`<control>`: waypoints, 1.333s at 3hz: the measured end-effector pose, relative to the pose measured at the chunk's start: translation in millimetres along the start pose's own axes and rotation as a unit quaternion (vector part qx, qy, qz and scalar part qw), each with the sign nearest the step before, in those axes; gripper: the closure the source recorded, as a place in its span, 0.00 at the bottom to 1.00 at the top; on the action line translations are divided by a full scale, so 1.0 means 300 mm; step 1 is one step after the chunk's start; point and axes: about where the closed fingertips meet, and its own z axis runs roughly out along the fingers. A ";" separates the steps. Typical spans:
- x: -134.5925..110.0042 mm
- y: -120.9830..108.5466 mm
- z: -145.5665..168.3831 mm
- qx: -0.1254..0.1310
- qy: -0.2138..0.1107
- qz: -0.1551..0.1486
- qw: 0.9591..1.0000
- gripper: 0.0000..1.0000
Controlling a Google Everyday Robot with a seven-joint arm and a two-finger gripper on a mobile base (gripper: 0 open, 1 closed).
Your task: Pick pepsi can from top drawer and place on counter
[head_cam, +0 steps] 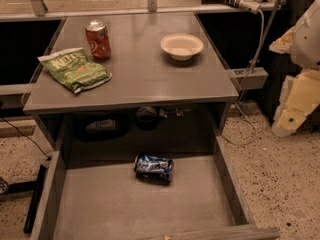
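Looking down through the one camera view, I find the top drawer [120, 206] pulled out wide below the counter [145, 79]. The pepsi can [154, 168] lies on its side on the drawer's flat bottom, towards the back and about midway between the side walls, touching neither. It looks a little crumpled. A few dark things lie in the shaded back of the drawer, under the counter.

On the counter a red-orange soda can [97, 39] stands upright at the back left. A green chip bag [75, 70] lies just in front of it, and a white bowl [181, 46] sits towards the back right. The front middle of the counter is bare.

My right gripper shows at the right edge of this view, beside the counter, wide open and holding nothing. The can lies untouched, so I judge the task to be at its start, with the reach into the drawer not yet made.

The next move, as I reckon it, calls for coming down from above, clear of the counter's front edge, and closing across the can's narrow width so it does not roll away.
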 end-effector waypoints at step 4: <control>0.007 0.094 0.233 -0.015 -0.075 -0.017 0.997 0.00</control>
